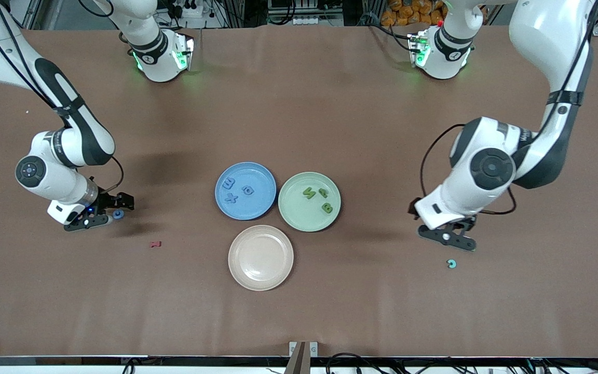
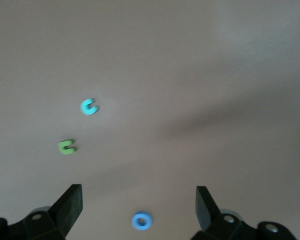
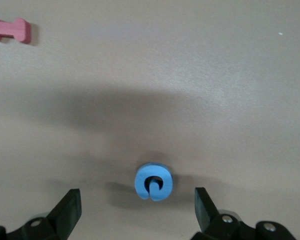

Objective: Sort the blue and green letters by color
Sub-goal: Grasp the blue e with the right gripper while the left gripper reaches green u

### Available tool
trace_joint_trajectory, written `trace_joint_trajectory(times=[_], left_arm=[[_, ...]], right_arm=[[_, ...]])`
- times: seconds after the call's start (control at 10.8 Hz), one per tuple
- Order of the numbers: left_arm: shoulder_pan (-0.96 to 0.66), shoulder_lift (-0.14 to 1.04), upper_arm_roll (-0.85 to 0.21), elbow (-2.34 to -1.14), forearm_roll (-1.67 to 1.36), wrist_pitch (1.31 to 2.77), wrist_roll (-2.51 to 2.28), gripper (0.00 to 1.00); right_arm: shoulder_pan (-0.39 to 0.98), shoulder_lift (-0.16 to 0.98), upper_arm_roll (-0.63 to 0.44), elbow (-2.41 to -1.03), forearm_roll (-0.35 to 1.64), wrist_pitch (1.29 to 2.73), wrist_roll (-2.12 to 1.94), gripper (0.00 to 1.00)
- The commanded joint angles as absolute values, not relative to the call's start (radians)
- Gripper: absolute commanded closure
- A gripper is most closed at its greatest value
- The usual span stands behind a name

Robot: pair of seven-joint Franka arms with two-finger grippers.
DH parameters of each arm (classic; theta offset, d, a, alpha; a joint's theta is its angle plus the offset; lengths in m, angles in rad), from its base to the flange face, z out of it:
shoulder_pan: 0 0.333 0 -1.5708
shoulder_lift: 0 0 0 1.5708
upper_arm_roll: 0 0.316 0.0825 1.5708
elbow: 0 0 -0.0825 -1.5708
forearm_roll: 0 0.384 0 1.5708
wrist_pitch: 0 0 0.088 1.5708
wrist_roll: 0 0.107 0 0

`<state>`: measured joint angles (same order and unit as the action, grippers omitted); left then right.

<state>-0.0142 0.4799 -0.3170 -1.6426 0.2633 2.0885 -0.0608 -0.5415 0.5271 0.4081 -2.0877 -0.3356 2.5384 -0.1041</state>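
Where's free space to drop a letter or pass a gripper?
The beige plate is bare. Open tabletop runs between the robot bases and the plates. It is crowded where the blue plate and green plate meet, each already holding three letters. Loose letters lie under each open gripper: right gripper, left gripper.

white arms, black joints, seemingly black cables.

Three blue letters (image 1: 238,189) on blue plate (image 1: 265,203), perhaps three green letters (image 1: 318,198) on green plate (image 1: 294,212).
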Motion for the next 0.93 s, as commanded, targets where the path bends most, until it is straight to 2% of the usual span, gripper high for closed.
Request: trace_joint_trajectory(times=[0.0, 0.37, 0.84], left_arm=[[-0.047, 0.446, -0.140, -1.695, 0.132, 2.089, 0.208, 0.00], [-0.063, 0.543, 0.004, -1.695, 0.030, 2.163, 0.429, 0.00], [-0.055, 0.621, 0.049, -1.686, -0.055, 2.223, 0.554, 0.00]], right_arm=[[-0.560, 0.525, 0.408, -2.112, -0.359, 2.569, -0.083, 0.00], [-0.551, 0.537, 0.400, -2.094, -0.359, 2.568, -0.080, 0.00], [-0.538, 0.575, 0.384, -2.056, -0.374, 2.566, -0.078, 0.00]])
